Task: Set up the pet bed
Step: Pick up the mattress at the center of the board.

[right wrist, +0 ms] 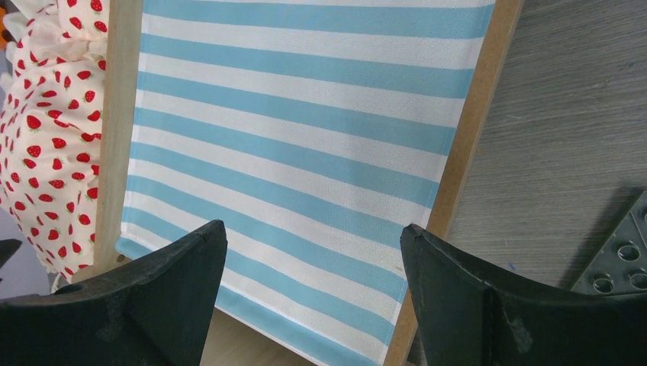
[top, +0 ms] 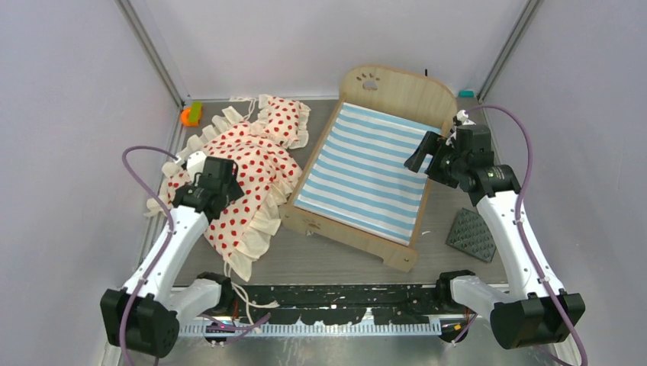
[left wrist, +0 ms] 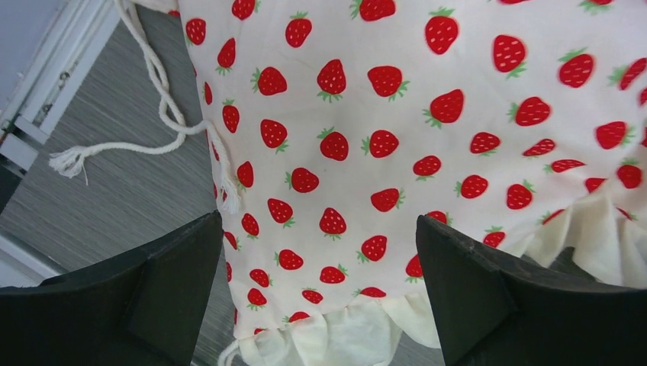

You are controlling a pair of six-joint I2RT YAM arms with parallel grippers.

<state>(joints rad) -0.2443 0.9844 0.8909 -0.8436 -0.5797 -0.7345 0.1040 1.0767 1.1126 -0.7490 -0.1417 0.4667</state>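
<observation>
There is one pet bed (top: 397, 95) on the gray table (top: 328, 263). It sits a bit to the right of the middle and is turned at a slant. It has two wooden end boards: a tall round one at the back with a paw print (top: 370, 78) on it, and a low one (top: 343, 229) at the front. One mattress (top: 366, 171) with blue and white stripes lies flat inside the frame.

The bedding is not on the bed. It lies on the table just to the left of it, in two pieces. One is a big ruffled blanket (top: 252, 183). The other is a small ruffled pillow (top: 284, 122), which lies behind the blanket and close to the bed's side. Both are cream with red strawberries (from far up they look like dots). A white cord (left wrist: 164, 99) trails off the blanket's edge onto the table.

There are two arms. The left gripper (left wrist: 318, 223) hangs over the blanket with its two fingers wide apart and nothing pinched between them. The right gripper (right wrist: 313, 227) hangs over the right side of the mattress, and its two fingers are wide apart too, holding nothing.

One dark bumpy mat (top: 473, 232) lies to the right of the bed. One small orange and green thing (top: 191, 114) sits in the far left corner.
</observation>
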